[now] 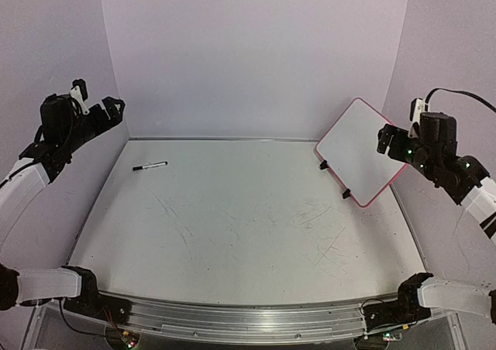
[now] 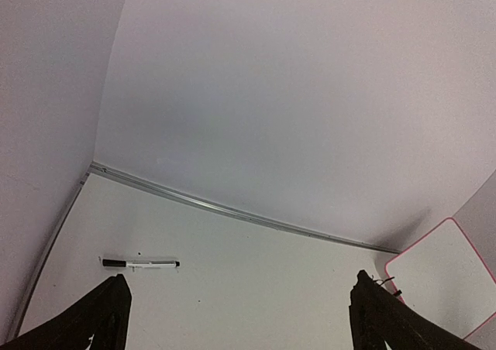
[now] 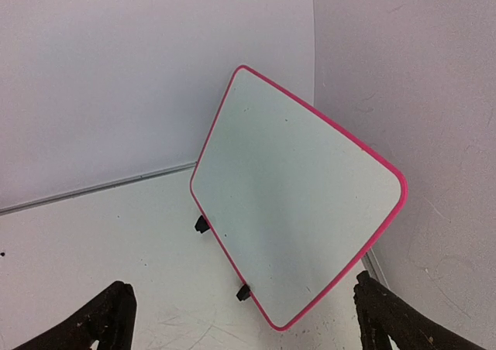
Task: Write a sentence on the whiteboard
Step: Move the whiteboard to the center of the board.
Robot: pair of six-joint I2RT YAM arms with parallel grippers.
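Black fingers of my left gripper (image 2: 240, 288) stand wide apart, nothing between them; the right gripper (image 3: 242, 286) is spread just as wide, also bare. Ahead of it the whiteboard (image 3: 294, 203) stands on two black clip feet (image 3: 201, 224) in the far right corner: a smooth rounded rectangle rimmed in pink, white face turned toward the middle of the scratched grey table (image 1: 248, 241), long edge running diagonally across the corner. A slim marker (image 1: 149, 166) lies flat, crosswise, at the far left.

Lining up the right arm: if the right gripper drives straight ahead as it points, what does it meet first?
Probably the face of the whiteboard, which sits centred ahead of the right gripper with nothing visible between them, though depth is unclear.
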